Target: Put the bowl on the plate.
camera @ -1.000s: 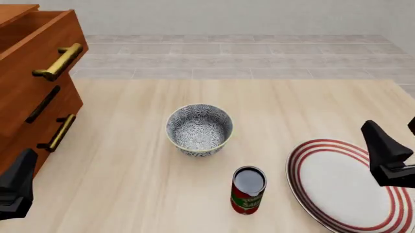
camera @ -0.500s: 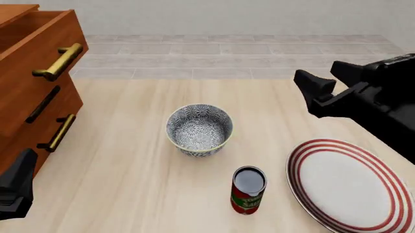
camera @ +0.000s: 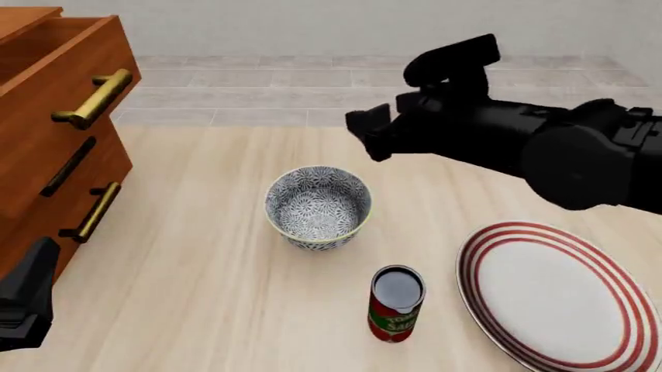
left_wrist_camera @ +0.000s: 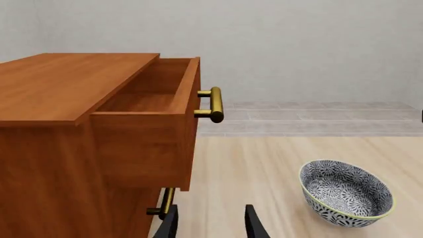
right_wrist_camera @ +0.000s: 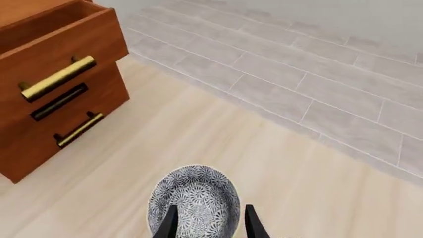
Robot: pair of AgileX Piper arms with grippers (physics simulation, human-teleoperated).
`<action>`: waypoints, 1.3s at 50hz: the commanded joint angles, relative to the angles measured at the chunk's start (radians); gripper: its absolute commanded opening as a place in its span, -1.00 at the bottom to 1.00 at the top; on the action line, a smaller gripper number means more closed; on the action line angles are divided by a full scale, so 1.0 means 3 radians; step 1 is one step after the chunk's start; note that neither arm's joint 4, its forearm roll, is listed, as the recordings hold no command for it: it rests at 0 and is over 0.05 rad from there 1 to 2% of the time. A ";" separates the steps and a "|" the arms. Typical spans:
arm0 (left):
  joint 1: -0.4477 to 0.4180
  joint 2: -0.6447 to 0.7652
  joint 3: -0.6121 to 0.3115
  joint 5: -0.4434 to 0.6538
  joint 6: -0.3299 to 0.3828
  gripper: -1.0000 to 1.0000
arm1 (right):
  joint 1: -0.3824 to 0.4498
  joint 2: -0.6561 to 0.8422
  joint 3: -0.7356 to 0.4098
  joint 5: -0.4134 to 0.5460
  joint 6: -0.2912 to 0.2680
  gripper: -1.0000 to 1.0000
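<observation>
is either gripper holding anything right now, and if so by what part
Nothing is held. The right gripper hangs open above and behind the bowl, not touching it. The left gripper is open with nothing between its fingers.

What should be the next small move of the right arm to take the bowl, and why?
Probably lower the right gripper toward the far rim of the bowl and close on it. The gripper hangs above and just behind the bowl, open and holding nothing, and in the right wrist view its fingertips frame the bowl. The bowl stands on the table, apart from the plate.
</observation>
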 commanded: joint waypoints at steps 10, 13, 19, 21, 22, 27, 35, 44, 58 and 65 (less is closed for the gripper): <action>0.0000 0.0000 0.0000 0.0000 0.0000 1.00 | -0.0026 0.0805 -0.0632 0.0666 -0.0232 1.00; 0.0000 0.0000 0.0000 0.0000 0.0000 1.00 | -0.0082 0.0896 -0.0683 0.0698 -0.0265 1.00; 0.0000 0.0000 0.0000 0.0000 0.0000 1.00 | -0.0152 0.1049 -0.0791 0.0779 -0.0355 1.00; 0.0000 0.0000 0.0000 0.0000 0.0000 1.00 | -0.0176 0.1082 -0.0814 0.0788 -0.0374 1.00; 0.0000 0.0000 0.0000 0.0000 0.0000 1.00 | -0.0184 0.1091 -0.0820 0.0792 -0.0379 1.00; 0.0000 0.0000 0.0000 0.0000 0.0000 1.00 | -0.0252 0.1140 -0.0835 0.0802 -0.0420 1.00; 0.0000 0.0000 0.0000 0.0000 0.0000 1.00 | -0.0272 0.1220 -0.0805 0.0755 -0.0380 1.00; 0.0000 0.0000 0.0000 0.0000 0.0000 1.00 | -0.0254 0.1339 -0.0721 0.0649 -0.0297 1.00; 0.0000 0.0000 0.0000 0.0000 0.0000 1.00 | -0.0237 0.1566 -0.0719 0.0544 -0.0201 1.00; 0.0000 0.0000 0.0000 0.0000 0.0000 1.00 | -0.0232 0.1634 -0.0731 0.0526 -0.0192 1.00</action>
